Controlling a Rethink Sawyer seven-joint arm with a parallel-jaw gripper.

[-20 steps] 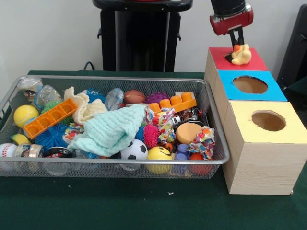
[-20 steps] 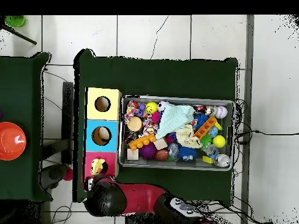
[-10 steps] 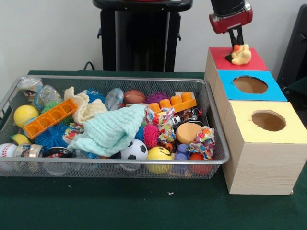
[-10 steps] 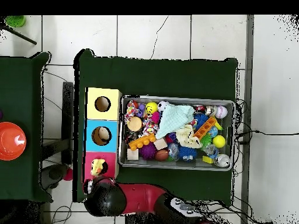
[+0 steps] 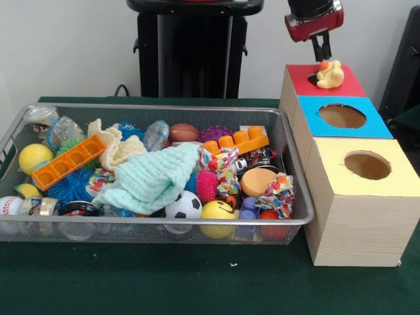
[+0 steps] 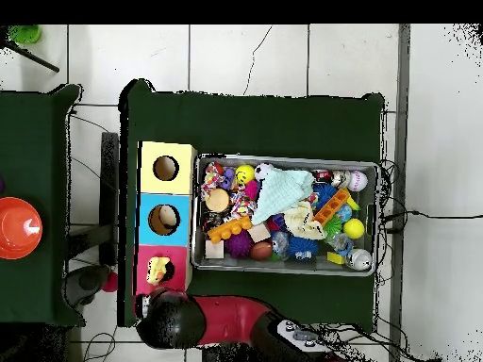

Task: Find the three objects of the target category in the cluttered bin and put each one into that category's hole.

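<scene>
Your end effector hangs empty, slightly parted, above the yellow duck on the red-topped box; return to the bin next.

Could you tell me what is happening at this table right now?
The Sawyer's gripper hangs just above a yellow duck toy that sits on the red-topped box, over its hole. The toy has not dropped in. The blue-topped box and yellow-topped box show open holes. The wire bin beside them is full of balls, cloths and toys.
</scene>
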